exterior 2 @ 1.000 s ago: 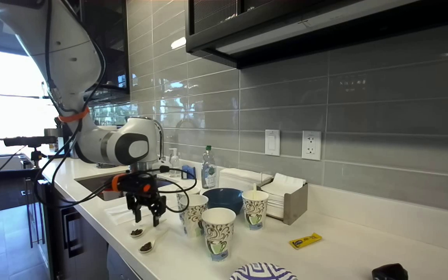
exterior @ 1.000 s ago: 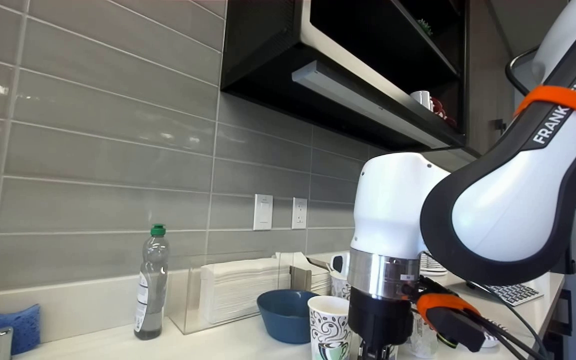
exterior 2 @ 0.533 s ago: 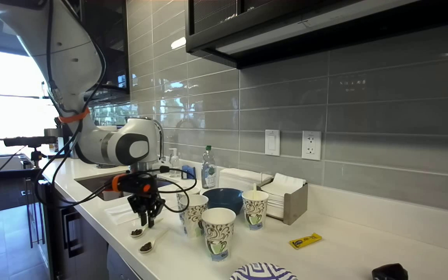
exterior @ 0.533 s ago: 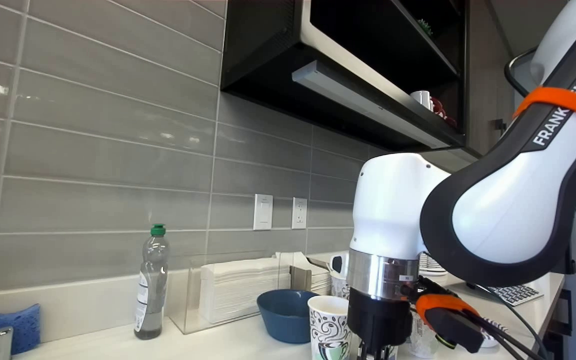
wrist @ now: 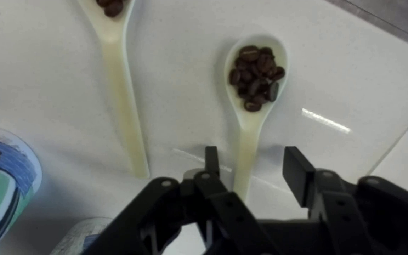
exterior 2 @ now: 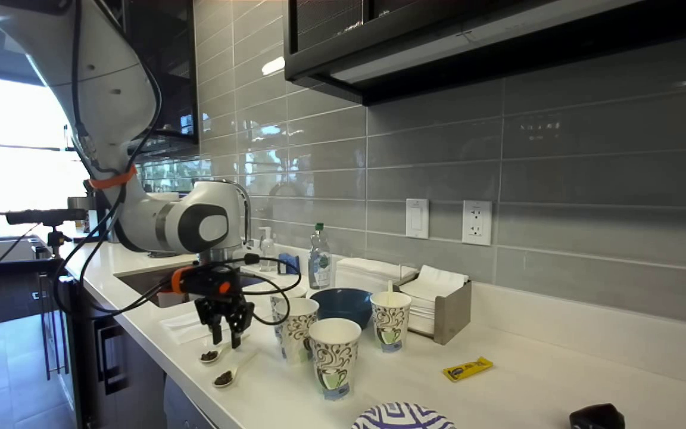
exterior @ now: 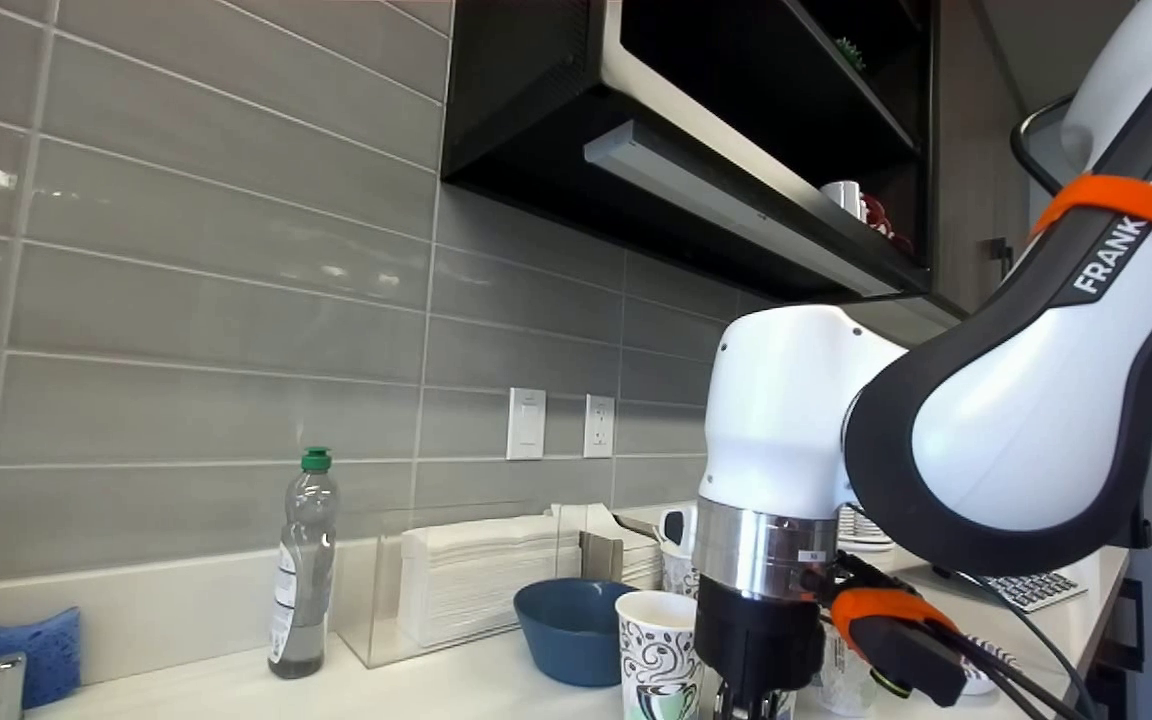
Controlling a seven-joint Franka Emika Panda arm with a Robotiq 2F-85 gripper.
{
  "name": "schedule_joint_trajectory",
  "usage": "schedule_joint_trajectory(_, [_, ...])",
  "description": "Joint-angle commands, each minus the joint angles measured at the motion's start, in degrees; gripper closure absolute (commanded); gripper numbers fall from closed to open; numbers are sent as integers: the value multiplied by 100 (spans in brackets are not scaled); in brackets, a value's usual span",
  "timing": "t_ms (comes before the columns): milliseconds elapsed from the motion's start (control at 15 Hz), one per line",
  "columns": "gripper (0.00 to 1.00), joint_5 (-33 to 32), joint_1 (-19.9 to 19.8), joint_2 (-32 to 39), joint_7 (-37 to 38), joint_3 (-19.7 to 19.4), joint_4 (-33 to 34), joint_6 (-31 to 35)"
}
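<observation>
My pincer (wrist: pixel 253 168) is spread, and in my wrist view a spoon (wrist: pixel 249 125) on the counter (wrist: pixel 182 99) shows between my fingers (wrist: pixel 298 173), its coffee beans (wrist: pixel 253 88) toward twelve o'clock, another spoon (wrist: pixel 122 94) toward ten.

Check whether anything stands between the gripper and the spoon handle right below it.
Nothing visible does. In the wrist view, the spoon shows its handle uncovered within the gap of the open gripper. The other spoon and a paper cup are off toward that view's left, outside the gap.
</observation>
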Motion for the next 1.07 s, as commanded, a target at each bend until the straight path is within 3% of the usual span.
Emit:
schedule_joint_trajectory(0, [81,-254,-34,140,199,-8,130,36])
schedule_joint_trajectory(200, [99,-287,-36,161,211,-12,142,28])
schedule_joint_trajectory(267, [100,-294,-36,169,212,-14,147,23])
schedule_joint_trajectory(533, [97,-347,-34,175,271,-22,176,-15])
schedule_joint_trajectory(1000, [97,-516,33,-405,468,68,110,-525])
